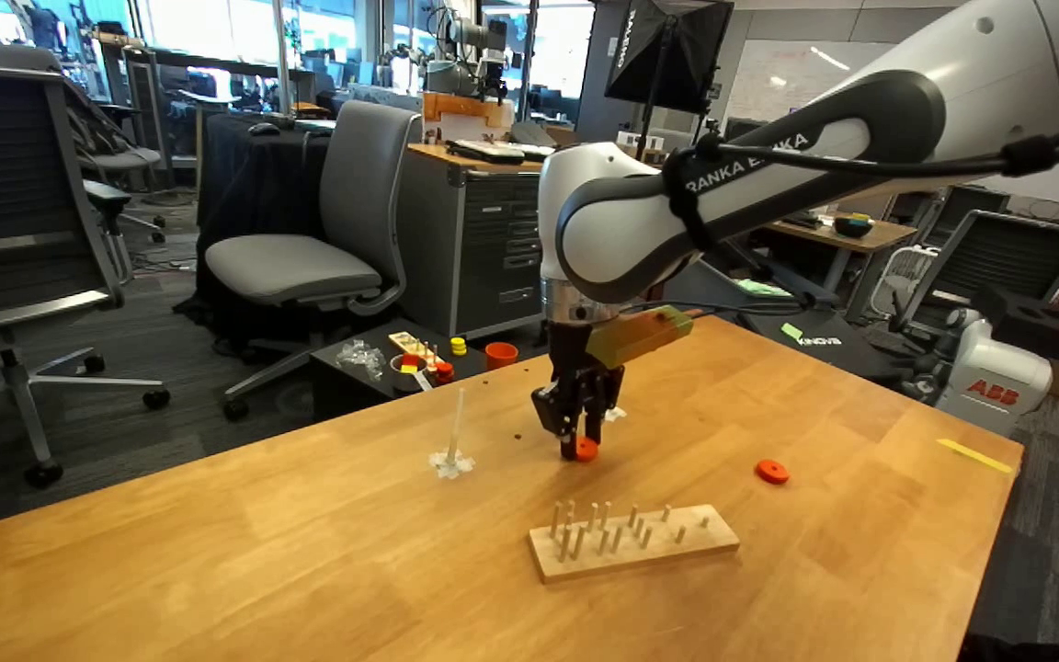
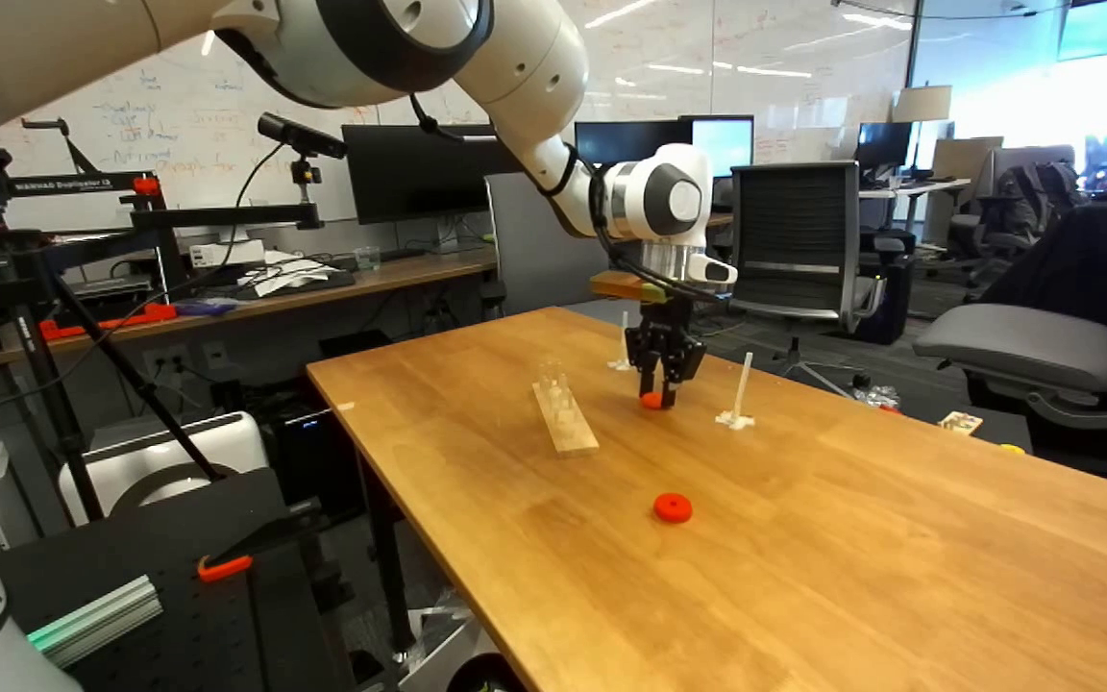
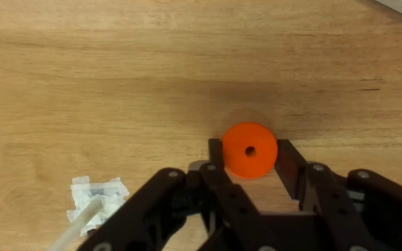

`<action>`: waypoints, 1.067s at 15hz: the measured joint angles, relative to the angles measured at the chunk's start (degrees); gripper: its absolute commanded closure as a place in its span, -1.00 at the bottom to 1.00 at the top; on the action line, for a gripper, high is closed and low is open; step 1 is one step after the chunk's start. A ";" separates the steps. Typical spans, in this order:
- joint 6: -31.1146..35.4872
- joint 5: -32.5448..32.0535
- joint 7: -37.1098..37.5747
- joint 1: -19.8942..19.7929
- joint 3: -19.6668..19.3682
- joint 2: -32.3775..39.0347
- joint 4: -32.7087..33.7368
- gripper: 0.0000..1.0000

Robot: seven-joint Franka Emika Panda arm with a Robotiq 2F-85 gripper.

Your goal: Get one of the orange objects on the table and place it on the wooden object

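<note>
The gripper [image 1: 582,443] pinches the orange disc [image 3: 250,161] by its sides, presumably to leave the centre hole [image 3: 250,151] free for threading. Whether the disc clears the tabletop [image 1: 263,552] is hard to tell. In an exterior view, the wooden pegboard [image 1: 632,553] lies nearer, slightly right.

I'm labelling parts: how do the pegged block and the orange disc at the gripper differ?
The wooden block is rectangular with upright pegs; the orange disc is round with a hole. The wooden block is longer than the orange disc. The wooden block lies on the table; the gripper pinches the orange disc.
</note>
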 measured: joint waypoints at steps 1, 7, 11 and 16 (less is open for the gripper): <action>0.00 0.16 0.00 -0.24 0.00 0.00 0.00 0.65; 0.01 0.80 -0.11 -0.75 0.16 -2.40 -0.09 0.65; -0.04 0.80 -0.11 0.05 0.56 -5.69 -1.40 0.65; -0.31 0.80 -0.14 2.03 1.31 -10.00 -7.80 0.65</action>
